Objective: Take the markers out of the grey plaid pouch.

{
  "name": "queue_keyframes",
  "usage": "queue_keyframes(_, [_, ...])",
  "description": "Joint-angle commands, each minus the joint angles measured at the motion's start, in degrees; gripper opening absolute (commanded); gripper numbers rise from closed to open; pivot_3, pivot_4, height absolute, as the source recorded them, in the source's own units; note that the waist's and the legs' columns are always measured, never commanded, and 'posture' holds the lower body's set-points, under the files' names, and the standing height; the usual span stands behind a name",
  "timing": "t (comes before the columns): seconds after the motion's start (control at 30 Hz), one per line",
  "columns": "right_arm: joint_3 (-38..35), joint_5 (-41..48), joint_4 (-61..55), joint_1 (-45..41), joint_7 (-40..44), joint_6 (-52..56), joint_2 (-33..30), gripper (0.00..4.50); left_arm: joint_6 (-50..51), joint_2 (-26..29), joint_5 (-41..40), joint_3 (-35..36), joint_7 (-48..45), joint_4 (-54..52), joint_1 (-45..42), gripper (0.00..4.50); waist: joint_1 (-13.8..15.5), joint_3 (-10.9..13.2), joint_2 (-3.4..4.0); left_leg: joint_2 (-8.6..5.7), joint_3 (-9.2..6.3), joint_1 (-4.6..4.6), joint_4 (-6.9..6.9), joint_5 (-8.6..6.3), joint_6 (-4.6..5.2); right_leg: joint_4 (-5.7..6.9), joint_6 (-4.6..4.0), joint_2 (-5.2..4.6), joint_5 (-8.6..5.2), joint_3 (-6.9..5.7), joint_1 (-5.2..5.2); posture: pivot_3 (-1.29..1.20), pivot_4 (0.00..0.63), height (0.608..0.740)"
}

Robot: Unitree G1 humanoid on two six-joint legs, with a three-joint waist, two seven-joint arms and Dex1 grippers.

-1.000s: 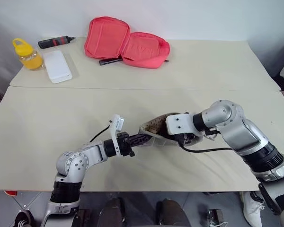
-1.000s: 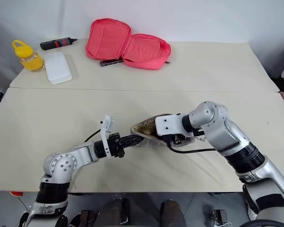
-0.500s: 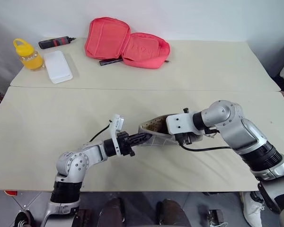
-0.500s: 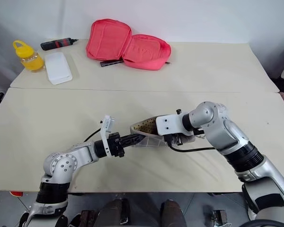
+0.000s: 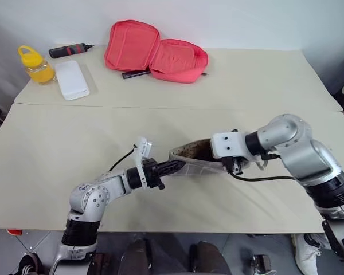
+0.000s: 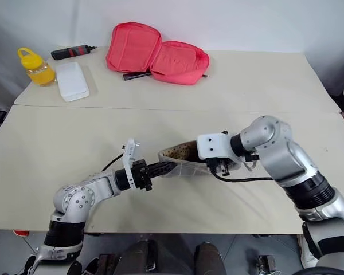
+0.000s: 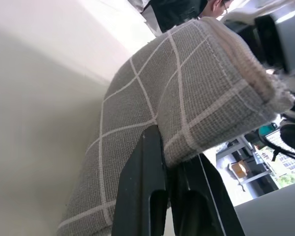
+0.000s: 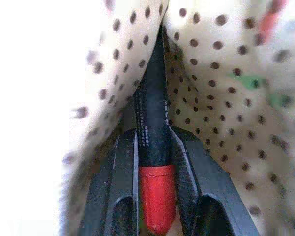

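The grey plaid pouch (image 5: 194,164) lies on the near table with its mouth up, showing the dotted lining (image 8: 206,88). My left gripper (image 5: 173,166) is shut on the pouch's left edge (image 7: 152,98), its black fingers (image 7: 147,162) pinching the fabric. My right gripper (image 8: 155,135) reaches into the pouch's right end from above and is shut on a dark marker (image 8: 152,113) with a red end. The marker's far tip still lies between the lining's folds. In the eye views the white wrist block (image 5: 225,144) covers the right fingers.
On the far table lie an open coral-red zip case (image 5: 155,51), a long dark pen (image 5: 135,73) under it, a white box (image 5: 73,80), a yellow-capped bottle (image 5: 35,64) and a black-and-red tube (image 5: 69,50). A seam (image 5: 160,106) joins the two tables.
My right hand has lifted and drawn back to the right from the pouch, its jaws closed narrower. The left gripper has kept its hold in place.
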Motion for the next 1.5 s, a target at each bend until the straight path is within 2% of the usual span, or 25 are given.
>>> queue_keyframes(0.03, [-4.4,2.3,-1.1,-0.7,0.6,0.6,-3.0,0.59,-1.2,0.3,1.0,-0.3,0.2,-1.7,-0.3,0.0,0.0,0.0,0.0,0.0,0.0,0.0,-0.01,0.0,0.0,-0.02,0.0,0.0,0.0,0.0,0.0,0.0,0.15,0.74])
queue_keyframes(0.23, [-6.7,4.7,0.6,-1.5,-1.0,3.7,-4.0,0.59,-2.5,0.7,2.1,-1.1,-0.2,-2.2,0.0,0.0,-0.1,0.0,0.0,0.01,0.02,0.0,-0.07,0.0,0.0,-0.03,0.0,0.01,0.0,0.01,-0.03,0.0,0.15,0.74])
queue_keyframes(0.53, [-8.5,8.4,3.0,-2.8,-4.6,7.1,-2.6,0.59,-15.5,1.4,11.1,-2.3,-1.8,-1.5,-2.0,0.0,0.0,0.0,0.0,0.0,0.02,-0.06,-0.06,0.0,0.0,-0.06,0.0,0.0,0.0,0.0,-0.08,0.0,0.15,0.74])
queue_keyframes(0.8, [-11.5,13.8,3.1,-4.2,-5.0,9.9,-2.3,0.59,-19.8,1.3,12.6,0.0,-2.2,1.7,-2.6,0.0,0.0,0.0,0.0,0.0,0.05,-0.1,-0.13,0.0,0.0,-0.04,0.0,0.0,0.0,0.0,-0.17,0.0,0.15,0.74])
queue_keyframes(1.0, [-14.6,21.7,-1.2,-6.0,-7.0,13.2,2.2,0.59,-27.1,-0.1,17.2,1.8,0.9,6.2,-5.4,0.0,-0.1,0.0,-0.01,0.01,0.09,-0.15,-0.12,0.0,0.0,0.08,0.0,0.01,0.0,0.02,-0.3,0.0,0.15,0.74])
queue_keyframes(1.17, [-14.6,19.3,3.2,-8.5,-13.0,7.5,5.8,0.59,-30.1,0.8,19.7,0.1,-1.6,5.9,-5.4,0.0,0.0,0.0,-0.01,0.0,0.13,-0.19,-0.11,0.0,0.0,0.13,0.01,-0.03,0.0,0.04,-0.37,0.0,0.15,0.74])
queue_keyframes(1.23, [-13.5,18.4,4.0,-8.0,-12.6,6.9,4.5,0.59,-31.4,0.9,20.5,0.4,-1.6,6.2,-5.4,0.0,0.0,0.0,-0.01,-0.01,0.19,-0.21,-0.12,0.0,0.0,0.18,0.01,-0.04,0.0,0.06,-0.45,0.0,0.15,0.74])
queue_keyframes(1.4, [-9.8,8.4,12.2,-0.6,-9.2,-3.7,-7.6,0.59,-32.2,2.9,20.4,4.3,-1.2,8.3,-5.3,0.0,1.1,0.0,-0.03,-0.08,0.2,-0.25,-0.17,-0.03,0.05,0.09,0.02,-0.12,0.01,0.04,-0.47,0.0,0.15,0.74])
queue_keyframes(1.5, [-12.2,7.7,18.1,0.0,-11.1,-7.3,-8.4,0.59,-31.8,3.6,19.9,5.4,-1.6,8.3,-4.4,0.0,1.0,0.0,-0.02,-0.11,0.33,-0.25,-0.19,-0.05,0.08,0.06,0.04,-0.19,0.02,0.04,-0.51,0.0,0.15,0.74])
